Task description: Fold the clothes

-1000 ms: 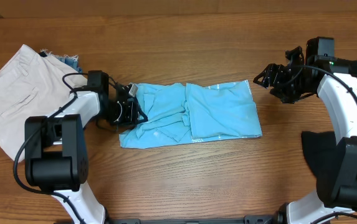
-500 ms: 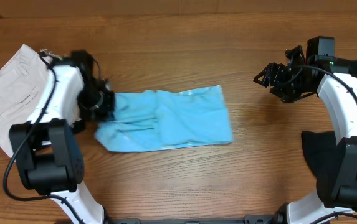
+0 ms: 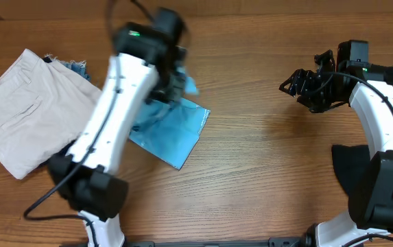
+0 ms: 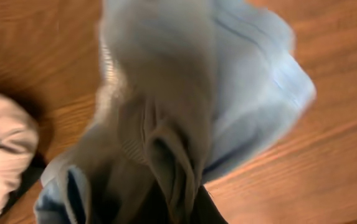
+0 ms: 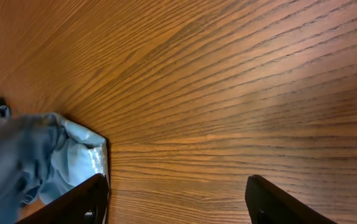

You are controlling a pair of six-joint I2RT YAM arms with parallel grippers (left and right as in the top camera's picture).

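One garment is in hand, and neither T-shirt looks folded yet. The left claw (image 3: 174, 81) is clamped on a bunched light blue cotton T-shirt (image 3: 172, 134), which hangs below it and seems to trail onto the wooden counter (image 3: 265, 178). Left of that claw lie folded beige trousers (image 3: 25, 123). The right claw (image 3: 293, 88) gapes wide and empty. Behind it, a crumpled plain black T-shirt (image 3: 346, 171) is untouched.

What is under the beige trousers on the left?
Beneath the beige trousers, a frayed blue denim edge shows at the upper right corner, and black cloth at the lower right; the rest is covered.
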